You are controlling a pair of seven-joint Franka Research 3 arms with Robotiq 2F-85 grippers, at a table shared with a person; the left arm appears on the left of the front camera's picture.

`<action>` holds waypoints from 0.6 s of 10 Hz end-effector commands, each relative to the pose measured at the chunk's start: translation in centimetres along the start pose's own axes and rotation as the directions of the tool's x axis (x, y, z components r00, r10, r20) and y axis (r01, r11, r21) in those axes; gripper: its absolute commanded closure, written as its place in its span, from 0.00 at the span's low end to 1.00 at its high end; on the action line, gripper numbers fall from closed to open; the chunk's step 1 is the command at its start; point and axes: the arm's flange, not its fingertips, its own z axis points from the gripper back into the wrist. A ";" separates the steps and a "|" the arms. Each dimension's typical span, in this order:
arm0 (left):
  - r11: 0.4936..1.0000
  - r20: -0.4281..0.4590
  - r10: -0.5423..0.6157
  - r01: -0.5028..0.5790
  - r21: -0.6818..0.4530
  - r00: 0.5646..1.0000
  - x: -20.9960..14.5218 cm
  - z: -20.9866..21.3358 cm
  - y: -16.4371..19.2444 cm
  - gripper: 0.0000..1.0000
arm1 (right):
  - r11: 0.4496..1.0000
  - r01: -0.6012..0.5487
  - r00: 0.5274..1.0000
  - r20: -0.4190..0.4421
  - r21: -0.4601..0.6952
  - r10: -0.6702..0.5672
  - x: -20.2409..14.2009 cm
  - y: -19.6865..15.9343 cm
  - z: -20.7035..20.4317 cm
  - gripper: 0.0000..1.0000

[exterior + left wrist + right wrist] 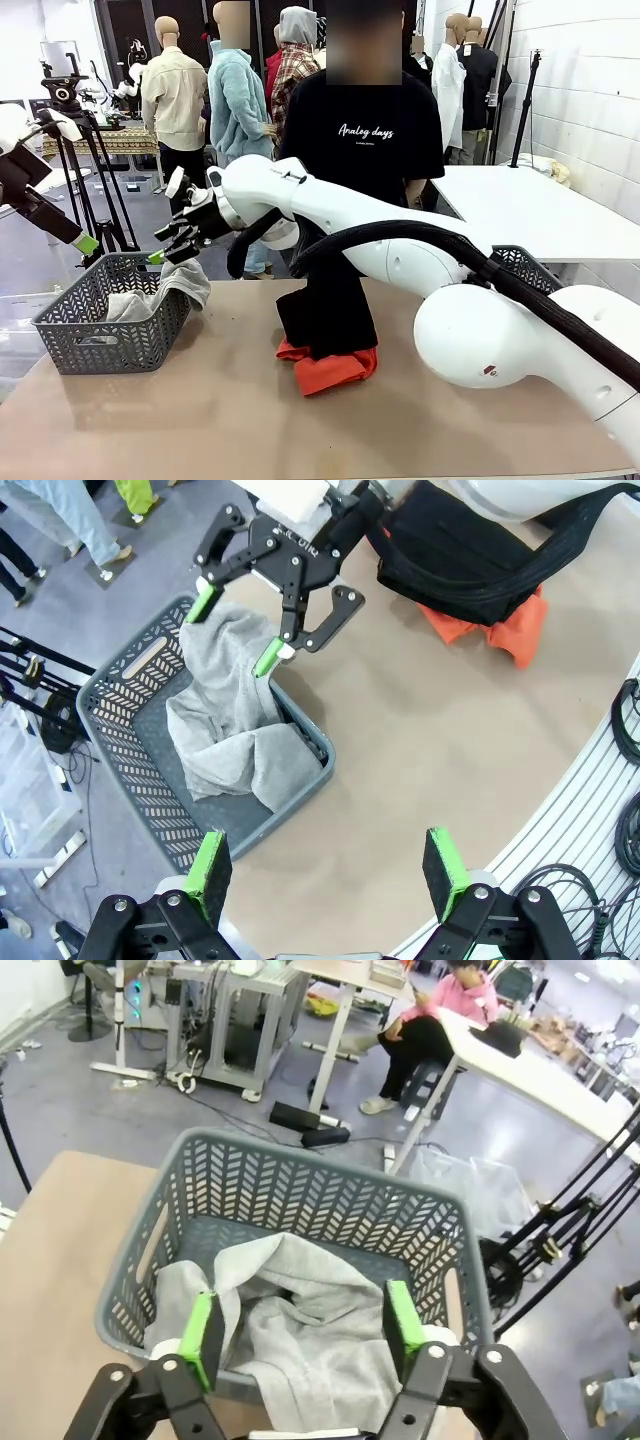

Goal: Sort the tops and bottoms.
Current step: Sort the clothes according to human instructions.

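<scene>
Grey top [165,292] is lying in the basket [100,345] at the table's [200,420] left end, one fold spilling over the rim toward the middle. Right arm is reaching across past the centre, wrist tipped down. The right gripper [168,247] is hanging just above the cloth, jaws apart and gripping nothing. Left arm is hovering high beyond the left edge; the left gripper [328,870] is gaping wide and empty, looking down at the basket. Black bottoms [325,310] are lying over the orange top [335,368] mid-table.
</scene>
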 end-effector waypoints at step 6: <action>1.000 -0.001 0.000 0.000 0.001 1.000 0.0 0.0 0.0 0.00 | 1.000 0.000 1.000 0.000 0.000 0.000 0.0 0.0 0.0 0.00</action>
